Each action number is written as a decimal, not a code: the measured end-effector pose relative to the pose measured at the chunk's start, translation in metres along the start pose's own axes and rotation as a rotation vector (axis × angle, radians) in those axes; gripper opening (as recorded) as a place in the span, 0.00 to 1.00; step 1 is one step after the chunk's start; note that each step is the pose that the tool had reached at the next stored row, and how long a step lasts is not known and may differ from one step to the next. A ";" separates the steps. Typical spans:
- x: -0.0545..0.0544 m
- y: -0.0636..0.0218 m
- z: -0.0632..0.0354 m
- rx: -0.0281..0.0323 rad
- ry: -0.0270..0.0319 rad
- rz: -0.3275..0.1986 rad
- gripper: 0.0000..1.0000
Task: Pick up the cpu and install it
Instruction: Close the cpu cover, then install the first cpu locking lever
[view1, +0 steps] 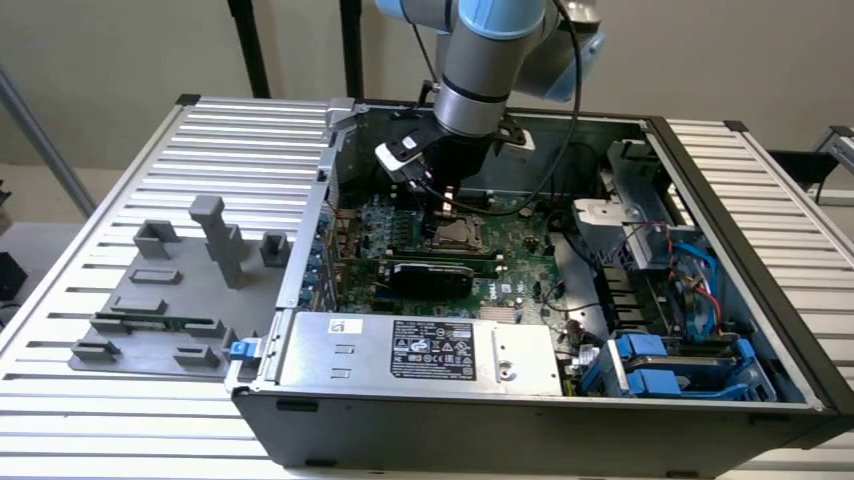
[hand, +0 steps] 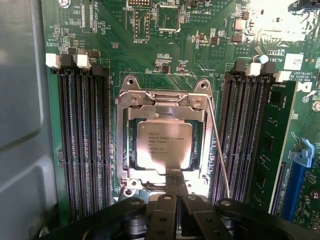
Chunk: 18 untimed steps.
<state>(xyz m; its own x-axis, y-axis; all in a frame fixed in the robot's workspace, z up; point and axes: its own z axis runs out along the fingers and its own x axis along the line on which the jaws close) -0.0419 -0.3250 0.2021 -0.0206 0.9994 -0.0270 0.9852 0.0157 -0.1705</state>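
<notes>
Exterior view: we are holding the gripper (view1: 449, 203) low inside the computer case (view1: 534, 425). Wrist view: the cpu (hand: 164, 145) is lying in its socket (hand: 122, 150), our jaws closed empty at its edge; we are judging it placed, needing a gentle, nudge-free next move.

memory slots (hand: 82, 145) and a lever (hand: 218, 150) hem in the socket (hand: 162, 100).

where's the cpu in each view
exterior view: cpu sits on the green board, directly under the arm's hand.
wrist view: cpu lies inside the metal socket frame, between the memory slot banks, just ahead of the shut hand.
shared landmark: the green board.
</notes>
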 end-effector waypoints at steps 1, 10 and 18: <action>0.000 -0.0001 -0.0008 -0.0002 0.0008 0.000 0.11; 0.000 -0.0121 -0.0104 0.0004 0.0003 0.000 0.11; 0.000 -0.0143 -0.0113 0.0003 0.0008 0.000 0.11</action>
<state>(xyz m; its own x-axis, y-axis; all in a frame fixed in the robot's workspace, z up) -0.0540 -0.3252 0.2157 -0.0201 0.9995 -0.0263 0.9852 0.0154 -0.1708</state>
